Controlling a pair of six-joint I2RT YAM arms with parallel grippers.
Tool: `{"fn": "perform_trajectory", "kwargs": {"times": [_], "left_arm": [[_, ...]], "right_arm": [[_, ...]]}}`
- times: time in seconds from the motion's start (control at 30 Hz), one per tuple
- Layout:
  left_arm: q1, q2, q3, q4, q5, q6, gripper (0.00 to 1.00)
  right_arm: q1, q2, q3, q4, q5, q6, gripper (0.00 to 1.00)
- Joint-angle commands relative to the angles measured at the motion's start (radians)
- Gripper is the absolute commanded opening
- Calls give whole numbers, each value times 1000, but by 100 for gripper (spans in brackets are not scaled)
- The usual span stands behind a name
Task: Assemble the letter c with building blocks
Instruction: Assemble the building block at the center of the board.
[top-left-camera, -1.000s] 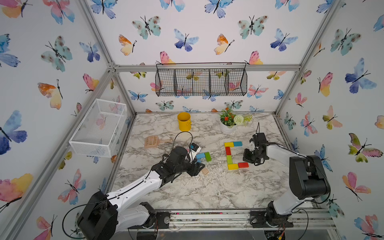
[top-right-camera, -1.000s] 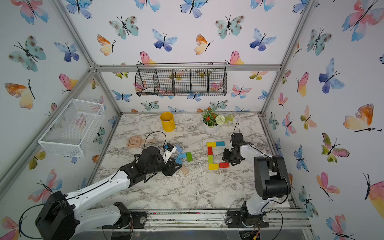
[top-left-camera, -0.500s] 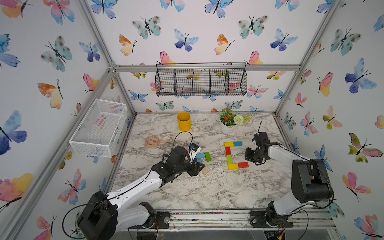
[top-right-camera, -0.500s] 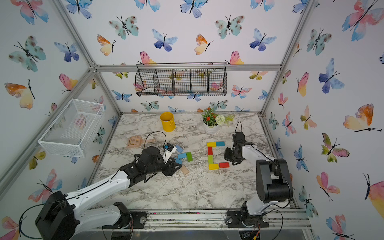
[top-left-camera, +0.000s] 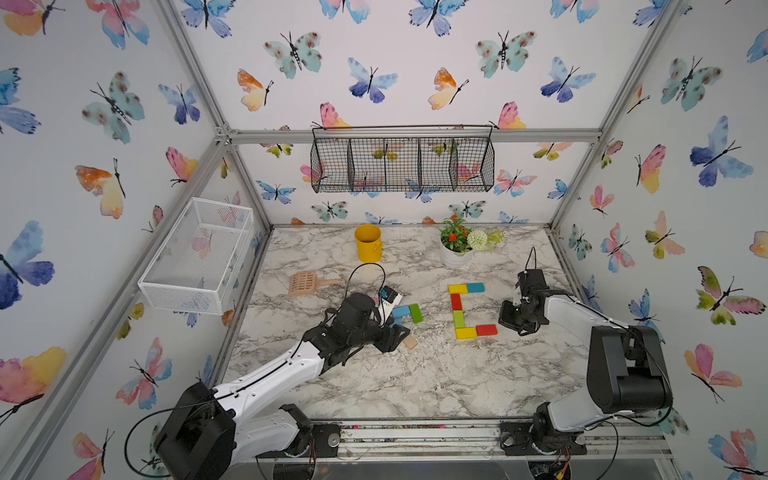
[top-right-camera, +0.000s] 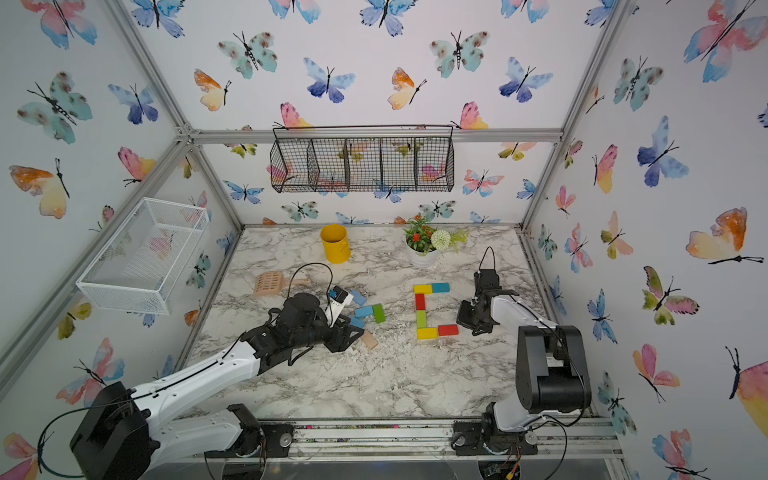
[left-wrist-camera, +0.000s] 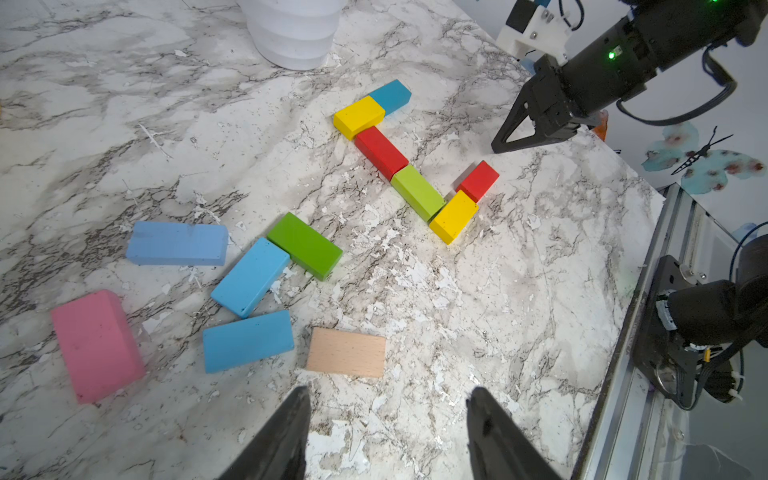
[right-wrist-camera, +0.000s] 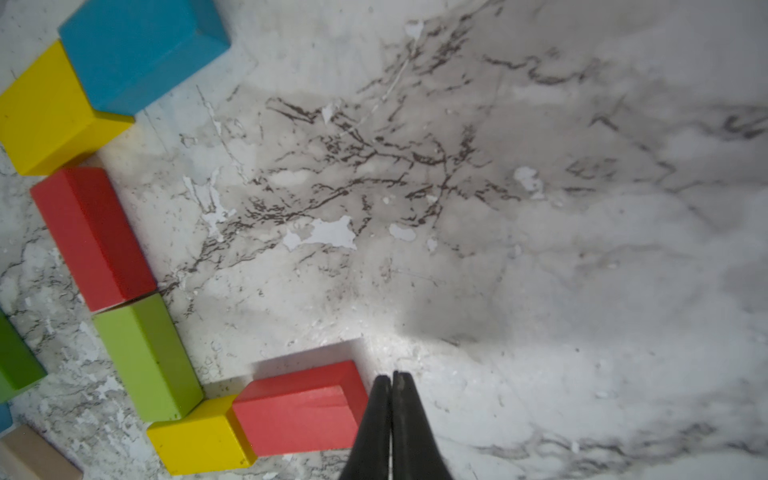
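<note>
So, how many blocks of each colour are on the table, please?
Blue: 4
Yellow: 2
Red: 2
Green: 2
Pink: 1
Tan: 1
Total: 12

White pot (left-wrist-camera: 295, 37) cropped in left wrist view, tan block (right-wrist-camera: 29, 457) and dark green block (right-wrist-camera: 16, 361) cropped in right wrist view

Left arm (top-left-camera: 266, 376) reaches low from its base at 7 o'clock toward 1 o'clock, wrist pitched down. I read the left gripper (left-wrist-camera: 390, 392) as empty, jaws well parted. Right arm (top-left-camera: 573, 309) rises from 5 o'clock, elbow high, forearm running toward 10 o'clock. Right gripper (right-wrist-camera: 390, 376) pinched fully together, empty, angled down.
</note>
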Motion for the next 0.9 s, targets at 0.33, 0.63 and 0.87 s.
{"fn": "perform_trajectory", "kwargs": {"times": [0.33, 0.63, 0.87], "left_arm": [[-6, -7, 24, -3, -16, 1, 61], [-14, 16, 36, -7, 13, 19, 60], [-14, 30, 46, -14, 7, 17, 60]], "right_arm": [[-1, 43, 25, -52, -23, -106, 5], [-1, 66, 40, -59, -64, -155, 5], [-1, 81, 48, -60, -86, -173, 5]]}}
